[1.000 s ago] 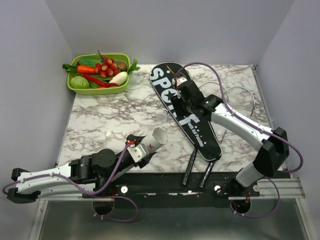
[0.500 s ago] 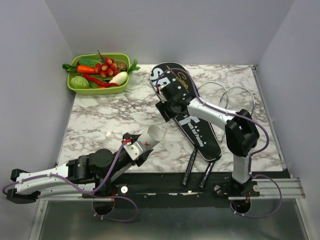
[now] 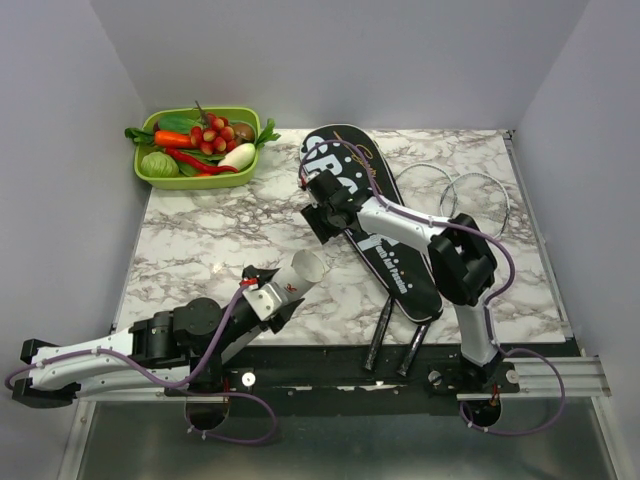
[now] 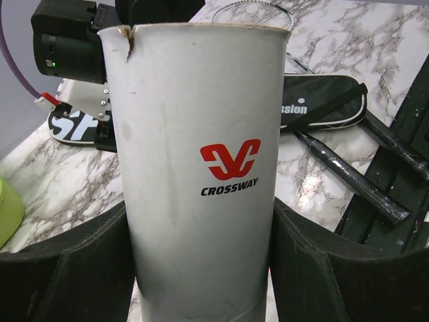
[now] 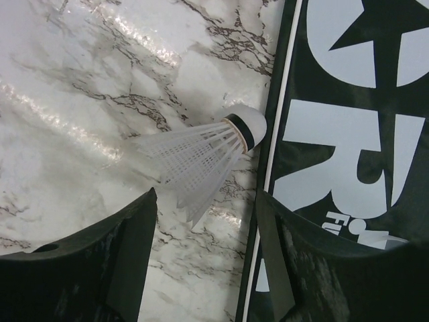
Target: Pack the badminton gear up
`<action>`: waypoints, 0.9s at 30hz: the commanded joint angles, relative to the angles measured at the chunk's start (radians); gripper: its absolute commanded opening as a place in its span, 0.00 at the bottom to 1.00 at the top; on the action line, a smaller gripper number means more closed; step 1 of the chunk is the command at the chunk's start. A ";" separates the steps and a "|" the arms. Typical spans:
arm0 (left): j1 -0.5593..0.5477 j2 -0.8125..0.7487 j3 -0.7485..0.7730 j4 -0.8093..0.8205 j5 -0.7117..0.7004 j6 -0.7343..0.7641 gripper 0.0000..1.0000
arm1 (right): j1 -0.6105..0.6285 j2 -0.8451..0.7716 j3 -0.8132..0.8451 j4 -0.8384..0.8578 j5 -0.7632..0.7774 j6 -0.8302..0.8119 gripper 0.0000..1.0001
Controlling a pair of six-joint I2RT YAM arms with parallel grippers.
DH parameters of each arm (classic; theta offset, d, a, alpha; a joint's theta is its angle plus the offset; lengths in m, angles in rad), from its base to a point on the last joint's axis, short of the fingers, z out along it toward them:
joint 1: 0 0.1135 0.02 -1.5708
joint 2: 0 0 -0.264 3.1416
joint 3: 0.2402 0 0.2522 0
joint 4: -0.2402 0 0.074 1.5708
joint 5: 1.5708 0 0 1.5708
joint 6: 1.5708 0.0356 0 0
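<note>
My left gripper [image 3: 277, 297] is shut on the long white tube [image 3: 297, 277], which points up and right above the table's front. In the left wrist view the "CROSSWAY" tube [image 4: 201, 174] fills the space between both pads. The black "SPORT" bag [image 3: 385, 240] lies diagonally at centre right. The two rackets lie under it, silver heads [image 3: 470, 190] to its right and black handles [image 3: 385, 330] at the front edge. My right gripper [image 3: 322, 212] is open at the bag's left edge. A white shuttlecock [image 5: 208, 151] lies on the marble just ahead of its fingertips [image 5: 208, 201], beside the bag [image 5: 348, 134].
A green tray of toy vegetables [image 3: 150, 178] stands at the back left corner. Grey walls close in the table on three sides. The black mounting rail [image 3: 330, 375] runs along the front edge.
My right gripper has swung left from over the bag's middle to its left edge, down over the shuttlecock. The left gripper with the tube has drawn back slightly.
</note>
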 commanded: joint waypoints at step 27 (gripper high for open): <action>-0.004 0.001 0.016 -0.002 0.008 0.010 0.00 | 0.009 -0.188 -0.067 0.043 0.165 0.078 0.01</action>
